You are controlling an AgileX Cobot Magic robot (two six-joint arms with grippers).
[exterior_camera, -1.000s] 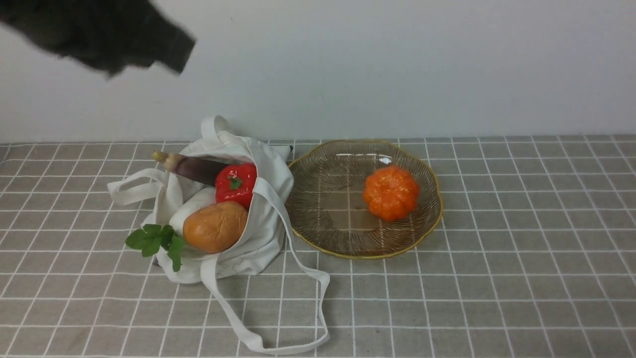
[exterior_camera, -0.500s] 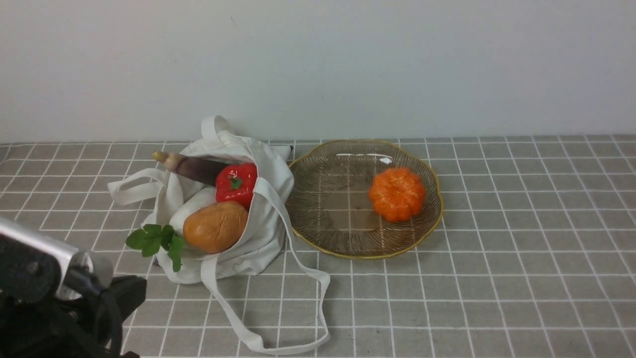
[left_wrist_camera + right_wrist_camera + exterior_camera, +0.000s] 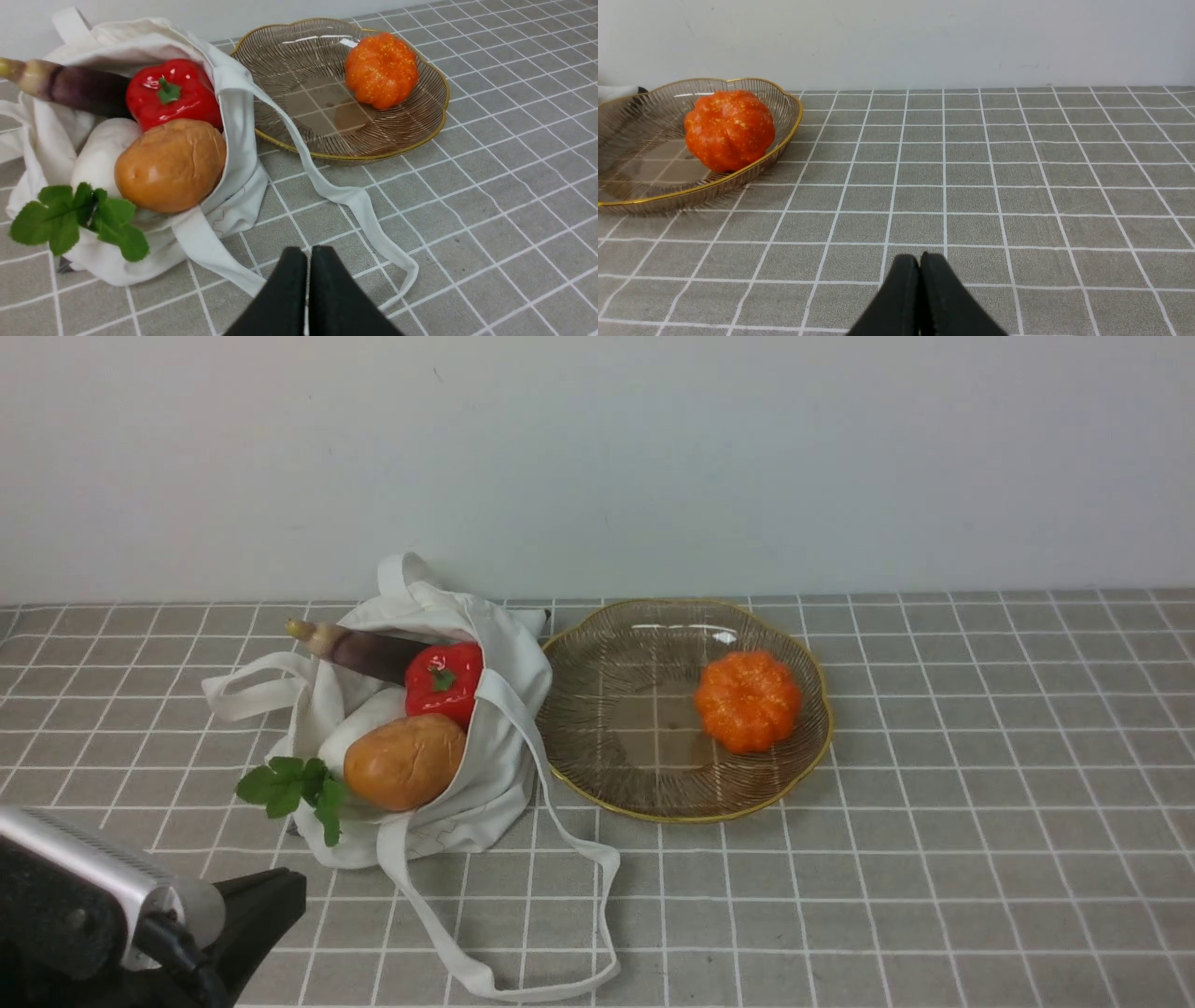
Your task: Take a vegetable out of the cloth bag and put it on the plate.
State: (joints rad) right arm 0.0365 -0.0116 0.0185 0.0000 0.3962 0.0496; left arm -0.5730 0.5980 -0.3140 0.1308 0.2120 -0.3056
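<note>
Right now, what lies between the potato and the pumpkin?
In the front view, the right side of the cloth bag with its strap, then the bare left part of the plate, separates potato from pumpkin.

bare grid cloth (image 3: pixel 1008 756) right of the plate (image 3: pixel 644 793), bag strap (image 3: pixel 607 896) looping across cloth in front

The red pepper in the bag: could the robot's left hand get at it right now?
Probably yes, once opened: the left gripper is shut and empty, and the red pepper's top lies uncovered, though the potato crowds it.
</note>
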